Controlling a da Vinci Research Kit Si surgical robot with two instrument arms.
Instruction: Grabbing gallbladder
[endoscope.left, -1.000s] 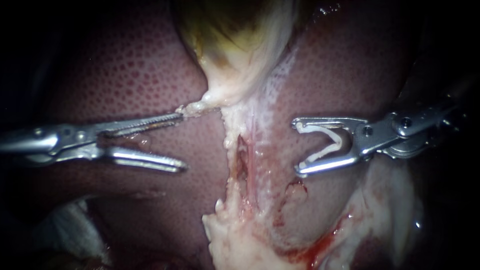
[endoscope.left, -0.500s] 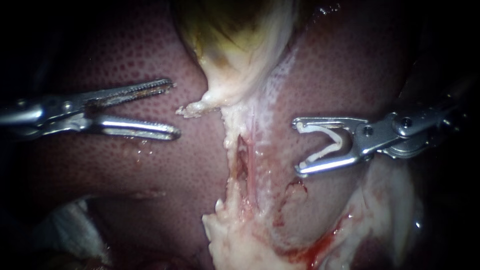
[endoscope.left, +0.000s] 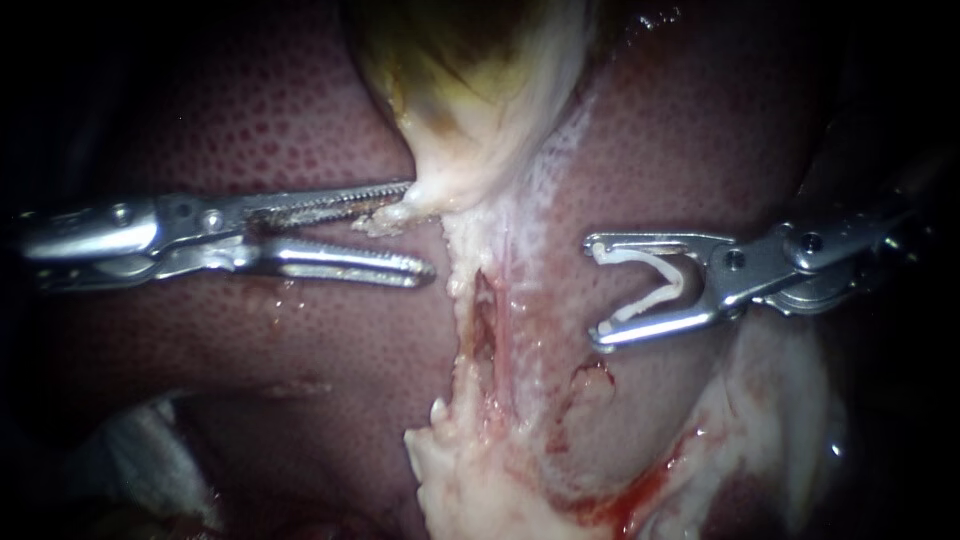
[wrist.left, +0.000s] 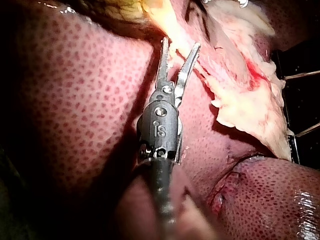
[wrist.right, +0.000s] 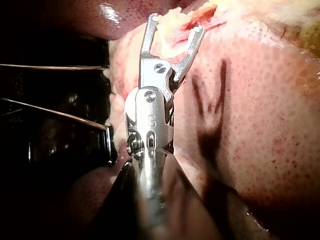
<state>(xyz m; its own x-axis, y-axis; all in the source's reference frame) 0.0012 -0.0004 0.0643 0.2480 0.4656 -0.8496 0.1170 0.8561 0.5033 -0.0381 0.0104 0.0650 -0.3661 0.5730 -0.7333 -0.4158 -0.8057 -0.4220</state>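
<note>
The gallbladder, yellow-green above and pale below, hangs down between the lobes of the liver. A pale frayed tag sticks out from its lower left edge. My left instrument stands open around that tag: the upper jaw rests on it and the lower jaw stays clear below. The left wrist view shows the same open jaws with pale tissue between them. My right instrument waits off to the right over the liver, its jaws wide apart and holding a white clip. It shows likewise in the right wrist view.
A strip of pale dissected tissue runs down the middle, with a little blood at its lower right. White gauze lies at the lower left. Thin metal rods stand beside the right instrument.
My left instrument pulled up and back to the left, then advanced right to the gallbladder's lower tag with a narrower gap between its jaws. The right instrument has not moved.
</note>
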